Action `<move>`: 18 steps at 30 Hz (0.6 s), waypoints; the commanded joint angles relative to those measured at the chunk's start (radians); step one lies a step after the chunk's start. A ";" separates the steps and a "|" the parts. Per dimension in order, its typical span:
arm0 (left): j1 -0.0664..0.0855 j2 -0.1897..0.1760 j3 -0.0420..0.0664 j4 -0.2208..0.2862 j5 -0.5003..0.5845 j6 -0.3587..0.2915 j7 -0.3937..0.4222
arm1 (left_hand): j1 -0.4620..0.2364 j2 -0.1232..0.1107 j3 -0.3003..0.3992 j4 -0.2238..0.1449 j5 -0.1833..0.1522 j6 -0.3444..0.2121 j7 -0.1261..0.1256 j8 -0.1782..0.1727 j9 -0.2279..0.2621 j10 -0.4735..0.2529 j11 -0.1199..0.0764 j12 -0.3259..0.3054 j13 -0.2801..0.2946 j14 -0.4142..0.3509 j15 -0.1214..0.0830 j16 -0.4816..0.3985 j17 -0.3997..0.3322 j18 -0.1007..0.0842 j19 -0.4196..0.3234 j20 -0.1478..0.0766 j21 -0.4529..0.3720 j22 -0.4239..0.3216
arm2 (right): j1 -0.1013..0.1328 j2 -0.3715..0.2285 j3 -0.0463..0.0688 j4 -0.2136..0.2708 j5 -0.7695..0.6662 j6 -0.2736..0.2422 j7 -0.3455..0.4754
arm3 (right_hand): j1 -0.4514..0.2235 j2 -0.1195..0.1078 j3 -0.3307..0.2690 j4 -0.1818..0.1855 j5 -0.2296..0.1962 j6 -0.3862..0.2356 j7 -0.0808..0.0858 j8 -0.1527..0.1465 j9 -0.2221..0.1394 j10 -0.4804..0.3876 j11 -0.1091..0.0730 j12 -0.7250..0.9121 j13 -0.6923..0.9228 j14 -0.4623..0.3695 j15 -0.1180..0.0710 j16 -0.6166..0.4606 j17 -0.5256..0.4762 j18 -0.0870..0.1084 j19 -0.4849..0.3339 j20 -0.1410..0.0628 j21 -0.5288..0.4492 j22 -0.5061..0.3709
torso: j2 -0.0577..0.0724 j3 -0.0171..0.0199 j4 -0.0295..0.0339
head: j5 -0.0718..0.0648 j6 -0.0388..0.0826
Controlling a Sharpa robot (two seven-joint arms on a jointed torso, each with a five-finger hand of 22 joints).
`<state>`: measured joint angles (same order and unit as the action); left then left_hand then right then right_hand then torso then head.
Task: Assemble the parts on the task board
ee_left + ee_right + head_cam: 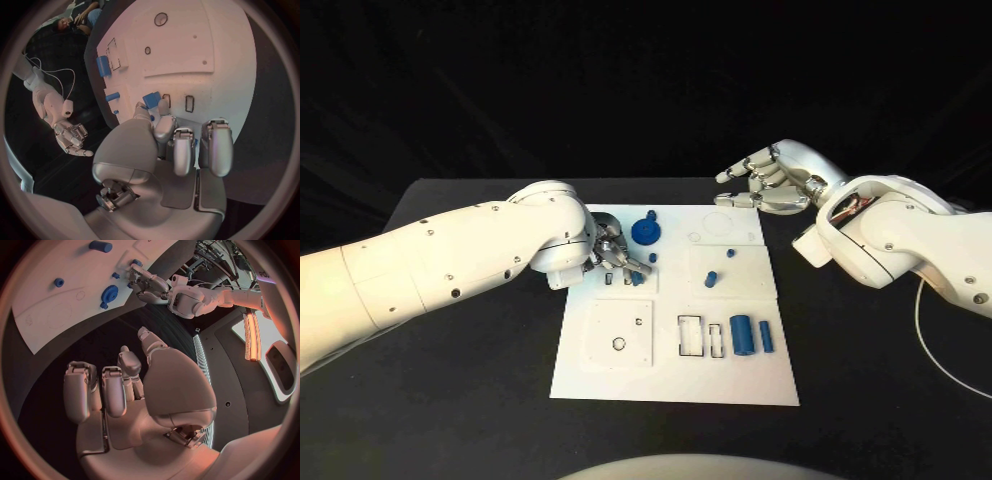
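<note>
Task board lay mid-table on black table, long axis running away from robot.

L hand was down on board's left edge, approx mid-length, fingers curled toward the surface. Head view: forearm covered most of the hand, so couldn't tell what the fingertips had. L wrist view settled it — thumb and a finger were pinching a small blue part just above the board, beside two small rectangular slots; remaining fingers lay side by side, slightly bent, holding nothing.

R hand was off the board, over the table past its far right corner. R wrist view: palm open, fingers apart and lightly bent, nothing held. Same view also showed the L hand at the board edge.

Other parts, head view:
- large round blue knob piece near far end, standing on board
- small blue peg nr centre
- smaller blue bit just beyond it
- two blue cylinders lying side by side at near right, next to the outlined rectangular recesses

R wrist view gave the knob from the far side — head view didn't show that face.
</note>
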<state>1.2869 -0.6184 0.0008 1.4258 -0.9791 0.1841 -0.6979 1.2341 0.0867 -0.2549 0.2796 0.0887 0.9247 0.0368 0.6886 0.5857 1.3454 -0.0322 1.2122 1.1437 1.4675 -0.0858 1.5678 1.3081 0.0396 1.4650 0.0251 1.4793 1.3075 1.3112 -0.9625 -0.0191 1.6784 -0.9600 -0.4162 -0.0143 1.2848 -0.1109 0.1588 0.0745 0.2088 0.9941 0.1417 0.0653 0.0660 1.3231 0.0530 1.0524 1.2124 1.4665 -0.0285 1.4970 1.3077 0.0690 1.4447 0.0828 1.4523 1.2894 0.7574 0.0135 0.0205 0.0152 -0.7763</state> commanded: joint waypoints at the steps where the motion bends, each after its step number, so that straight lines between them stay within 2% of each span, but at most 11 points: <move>1: 0.001 0.002 0.000 0.003 -0.005 0.016 -0.062 | 0.012 0.000 0.006 -0.004 0.008 -0.007 -0.003 0.007 0.003 0.007 -0.002 0.004 0.001 0.103 -0.006 0.003 0.263 -0.011 0.059 -0.007 0.005 0.143 | 0.000 0.003 0.000 -0.001 -0.007 0.018 -0.002 | -0.001 0.001 -0.008 0.001 0.004 0.006 -0.002 0.006 0.001 -0.006 -0.001 -0.004 -0.002 0.068 0.006 -0.007 0.095 -0.011 -0.005 0.000 -0.006 -0.001 | 0.000 0.0007 0.0004 | 0.001 -0.001; 6: 0.001 0.001 0.000 0.005 -0.005 0.013 -0.062 | 0.051 0.011 0.027 -0.020 0.014 -0.010 -0.005 0.011 0.014 0.007 -0.004 0.003 0.000 0.103 -0.008 0.003 0.263 -0.011 0.060 -0.008 0.007 0.146 | 0.000 0.004 0.000 -0.002 -0.007 0.020 -0.002 | -0.001 0.001 -0.008 0.001 0.004 0.006 -0.002 0.006 0.001 -0.006 -0.001 -0.004 -0.002 0.068 0.006 -0.007 0.095 -0.011 -0.005 0.000 -0.006 -0.001 | 0.000 0.0005 0.0000 | 0.001 -0.002; 12: 0.001 -0.001 0.000 0.010 -0.002 0.015 -0.061 | 0.152 0.035 0.093 -0.076 0.017 -0.020 -0.013 0.004 0.023 0.005 -0.011 -0.002 -0.003 0.103 -0.013 0.003 0.263 -0.011 0.059 -0.013 0.007 0.147 | 0.000 0.004 -0.001 -0.002 -0.007 0.020 -0.002 | -0.001 0.001 -0.008 0.001 0.004 0.006 -0.002 0.006 0.001 -0.006 -0.001 -0.004 -0.002 0.068 0.006 -0.007 0.095 -0.011 -0.005 0.000 -0.006 -0.001 | 0.000 0.0005 0.0002 | 0.001 -0.002; 18: 0.001 -0.004 0.000 0.013 0.000 0.016 -0.060 | 0.188 0.040 0.130 -0.098 0.017 -0.023 -0.014 -0.008 0.023 0.003 -0.013 -0.006 -0.005 0.103 -0.015 0.003 0.263 -0.011 0.058 -0.016 0.005 0.146 | 0.000 0.003 -0.001 -0.003 -0.007 0.020 -0.002 | -0.001 0.001 -0.009 0.002 0.005 0.007 -0.002 0.007 0.001 -0.005 -0.001 -0.003 -0.002 0.068 0.006 -0.007 0.094 -0.011 -0.005 0.000 -0.007 -0.001 | 0.000 0.0006 0.0001 | 0.001 -0.004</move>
<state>1.2877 -0.6219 0.0012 1.4363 -0.9796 0.1845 -0.6980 1.3966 0.1197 -0.1329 0.1857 0.1021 0.8998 0.0298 0.6847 0.6085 1.3487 -0.0356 1.2121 1.1395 1.4674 -0.0929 1.5677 1.3079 0.0396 1.4650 0.0178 1.4832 1.3074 1.3111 -0.9600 -0.0197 1.6758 -0.9601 -0.4096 -0.0163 1.2848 -0.1109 0.1569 0.0764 0.2088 0.9941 0.1417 0.0657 0.0658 1.3231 0.0530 1.0524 1.2115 1.4665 -0.0286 1.4934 1.3075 0.0690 1.4447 0.0827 1.4523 1.2894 0.7571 0.0141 0.0207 0.0159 -0.7796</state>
